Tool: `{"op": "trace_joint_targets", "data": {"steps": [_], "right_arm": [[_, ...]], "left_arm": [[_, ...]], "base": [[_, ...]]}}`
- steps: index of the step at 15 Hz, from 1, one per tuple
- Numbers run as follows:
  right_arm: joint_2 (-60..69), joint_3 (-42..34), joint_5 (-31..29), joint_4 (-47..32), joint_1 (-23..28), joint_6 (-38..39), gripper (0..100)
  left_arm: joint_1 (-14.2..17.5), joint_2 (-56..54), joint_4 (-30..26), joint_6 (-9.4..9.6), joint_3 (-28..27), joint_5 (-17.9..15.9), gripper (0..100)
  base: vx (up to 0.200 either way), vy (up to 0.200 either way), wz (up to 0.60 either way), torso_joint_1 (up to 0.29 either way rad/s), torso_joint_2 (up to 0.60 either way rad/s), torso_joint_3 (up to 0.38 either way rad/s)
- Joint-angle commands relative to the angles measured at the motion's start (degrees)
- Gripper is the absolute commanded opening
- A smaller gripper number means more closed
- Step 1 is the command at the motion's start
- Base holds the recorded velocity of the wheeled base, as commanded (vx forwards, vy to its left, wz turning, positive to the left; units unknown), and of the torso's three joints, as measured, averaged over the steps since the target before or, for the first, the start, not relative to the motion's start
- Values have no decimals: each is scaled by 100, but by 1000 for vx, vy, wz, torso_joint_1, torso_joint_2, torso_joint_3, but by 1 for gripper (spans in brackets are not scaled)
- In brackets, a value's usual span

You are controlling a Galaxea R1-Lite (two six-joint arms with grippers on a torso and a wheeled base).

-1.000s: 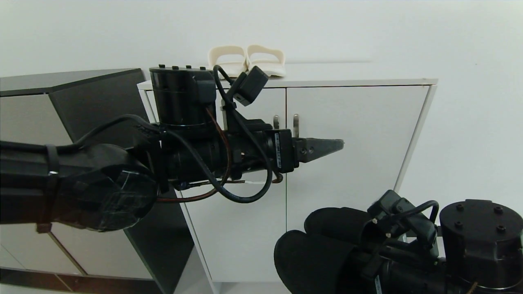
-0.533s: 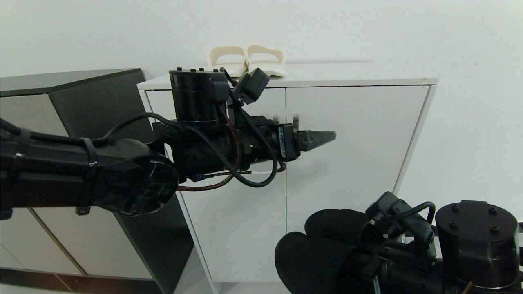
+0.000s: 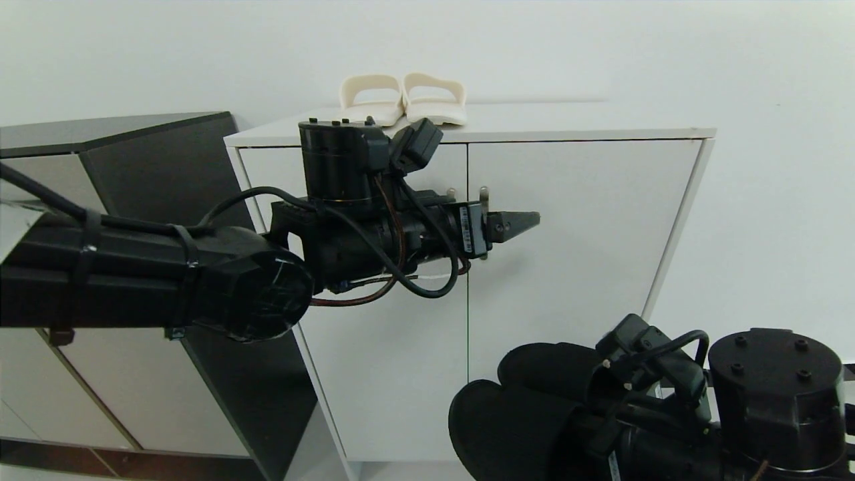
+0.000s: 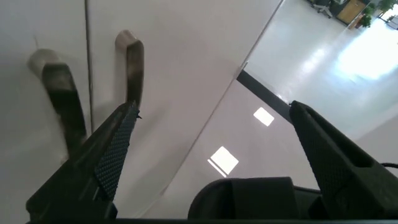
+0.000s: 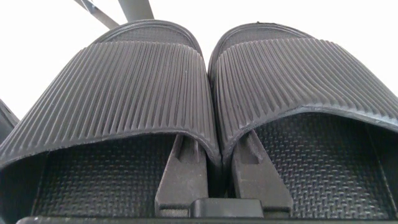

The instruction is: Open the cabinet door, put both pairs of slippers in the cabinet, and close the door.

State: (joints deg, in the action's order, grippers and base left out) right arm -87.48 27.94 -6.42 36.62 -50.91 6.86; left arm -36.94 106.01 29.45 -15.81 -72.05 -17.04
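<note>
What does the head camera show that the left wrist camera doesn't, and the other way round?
Head view alone: the cream slippers lying on top of the white cabinet, the black slippers held low on the right, and a dark cabinet to the left. Left wrist view alone: the shiny floor beside the cabinet, and how wide apart the fingers of the left gripper stand. Both: the two handles on the shut white cabinet, with the left gripper close to them.
</note>
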Motion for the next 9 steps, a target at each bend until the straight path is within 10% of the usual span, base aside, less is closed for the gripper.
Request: {"op": "trace_joint_targets", "data": {"steps": [1,9], "right_arm": [[-15,1,1,3,-7,-1,0],[-50,-17,1,3,-60,-10,0]], "left_arm": [[73,122,-1,-1,-64,-1,100],[204,315,-194,-1,-301,96,100]], "base": [[0,0,0,0,0,0],[0,0,0,0,0,0]]}}
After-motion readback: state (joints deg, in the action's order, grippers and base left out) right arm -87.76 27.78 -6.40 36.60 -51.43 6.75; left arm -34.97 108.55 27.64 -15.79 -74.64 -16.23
